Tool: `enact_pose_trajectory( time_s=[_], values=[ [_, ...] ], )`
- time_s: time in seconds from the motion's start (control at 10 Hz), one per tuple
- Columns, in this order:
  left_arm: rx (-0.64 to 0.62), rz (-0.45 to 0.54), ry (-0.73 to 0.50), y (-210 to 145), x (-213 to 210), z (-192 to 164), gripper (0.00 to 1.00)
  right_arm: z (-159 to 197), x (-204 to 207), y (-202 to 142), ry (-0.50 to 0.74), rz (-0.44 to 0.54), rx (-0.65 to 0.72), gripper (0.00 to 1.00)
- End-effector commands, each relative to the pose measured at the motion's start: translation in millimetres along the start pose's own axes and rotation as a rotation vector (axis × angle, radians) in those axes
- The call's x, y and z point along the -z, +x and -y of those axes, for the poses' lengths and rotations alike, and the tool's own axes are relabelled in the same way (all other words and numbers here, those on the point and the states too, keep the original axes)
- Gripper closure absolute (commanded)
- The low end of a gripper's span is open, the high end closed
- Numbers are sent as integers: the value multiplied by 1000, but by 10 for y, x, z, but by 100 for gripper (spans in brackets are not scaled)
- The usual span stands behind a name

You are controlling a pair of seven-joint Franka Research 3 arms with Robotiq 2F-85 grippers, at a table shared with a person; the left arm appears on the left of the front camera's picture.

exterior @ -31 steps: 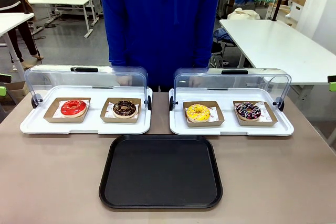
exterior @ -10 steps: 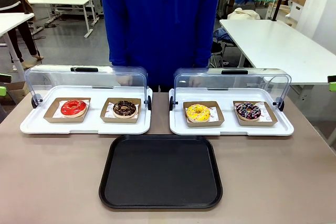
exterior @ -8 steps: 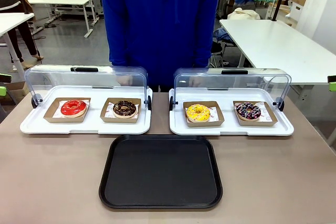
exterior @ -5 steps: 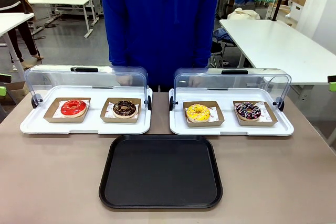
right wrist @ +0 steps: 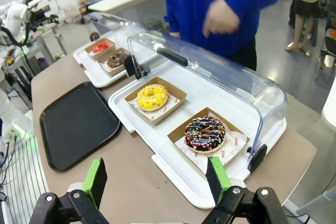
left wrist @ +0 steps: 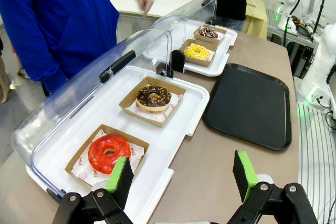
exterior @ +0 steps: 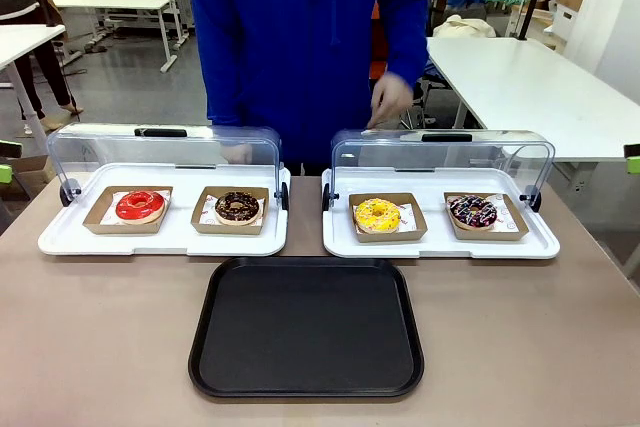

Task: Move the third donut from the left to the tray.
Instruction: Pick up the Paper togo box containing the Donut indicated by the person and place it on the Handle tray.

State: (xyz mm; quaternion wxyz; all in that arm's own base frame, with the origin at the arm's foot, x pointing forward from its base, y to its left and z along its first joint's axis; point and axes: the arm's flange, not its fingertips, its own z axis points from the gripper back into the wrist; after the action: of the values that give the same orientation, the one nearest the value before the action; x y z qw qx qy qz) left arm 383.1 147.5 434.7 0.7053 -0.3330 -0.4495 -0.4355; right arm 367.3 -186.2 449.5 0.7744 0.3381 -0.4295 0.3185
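The third donut [exterior: 377, 214] is yellow-glazed with sprinkles and lies in a brown cardboard tray on the right white tray [exterior: 440, 245], under its raised clear lid [exterior: 440, 154]. It also shows as the yellow donut [right wrist: 152, 97] and, far off, as the yellow donut [left wrist: 197, 51]. The black tray [exterior: 306, 327] lies in front, bare. My left gripper [left wrist: 181, 174] stands open beside the red donut's tray. Open too, my right gripper [right wrist: 157, 176] hovers in front of the right white tray. A person's hand [exterior: 389, 98] hangs above the right lid.
The left white tray [exterior: 165, 237] holds a red donut [exterior: 139, 205] and a chocolate donut [exterior: 237, 207] under a raised lid. A dark sprinkled donut [exterior: 472, 211] sits right of the yellow one. A person in blue [exterior: 300, 37] stands at the far edge.
The person's hand has risen from behind the right lid into the air above it. The donuts, trays and grippers have not moved.
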Motion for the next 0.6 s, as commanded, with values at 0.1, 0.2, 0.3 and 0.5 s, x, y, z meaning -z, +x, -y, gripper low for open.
enact_pose_trajectory(
  time_s=[0.1, 0.2, 0.3, 0.5],
  values=[
    [7, 8, -8, -4, -13, -1, 0, 40, 4, 39, 1, 31, -25, 0],
    [7, 8, -8, -4, -13, -1, 0, 40, 4, 39, 1, 31, -25, 0],
    [7, 8, -8, -4, -13, -1, 0, 40, 4, 39, 1, 31, -25, 0],
    [7, 8, -8, -4, -13, -1, 0, 40, 4, 39, 1, 31, -25, 0]
  ],
)
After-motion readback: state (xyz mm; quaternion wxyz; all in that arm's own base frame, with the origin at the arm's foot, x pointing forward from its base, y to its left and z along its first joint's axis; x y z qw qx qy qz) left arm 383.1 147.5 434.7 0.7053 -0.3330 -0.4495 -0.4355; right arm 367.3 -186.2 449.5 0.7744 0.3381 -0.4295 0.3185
